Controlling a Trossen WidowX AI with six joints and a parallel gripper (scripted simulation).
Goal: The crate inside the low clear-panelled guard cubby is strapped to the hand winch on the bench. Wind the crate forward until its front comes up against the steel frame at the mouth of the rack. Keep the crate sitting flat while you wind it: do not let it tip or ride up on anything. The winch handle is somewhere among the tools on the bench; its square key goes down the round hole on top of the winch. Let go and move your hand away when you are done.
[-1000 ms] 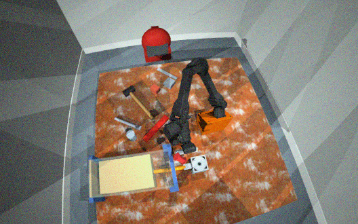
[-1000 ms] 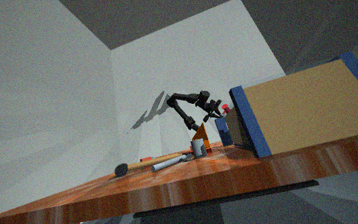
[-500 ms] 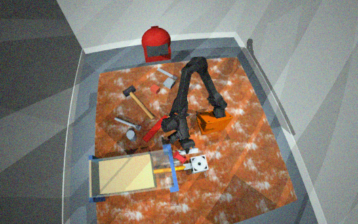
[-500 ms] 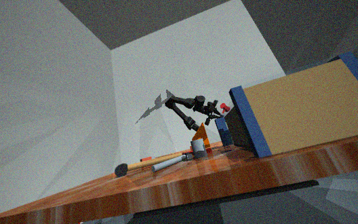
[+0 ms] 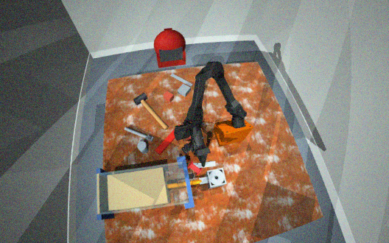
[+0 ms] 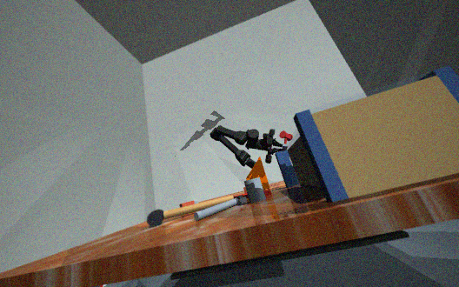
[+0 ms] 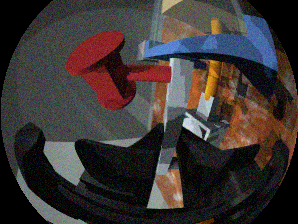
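The gripper (image 5: 202, 154) is clamped on the winch handle (image 7: 174, 92), so I'd bring its square key upright over the round hole on the winch (image 5: 216, 178), just beside the blue frame (image 5: 185, 182), before lowering.

You get a high top view; a low exterior view beside the wood-grain counter (image 6: 243, 236); a close fisheye wrist view. All share the blue steel frame (image 5: 186, 184).
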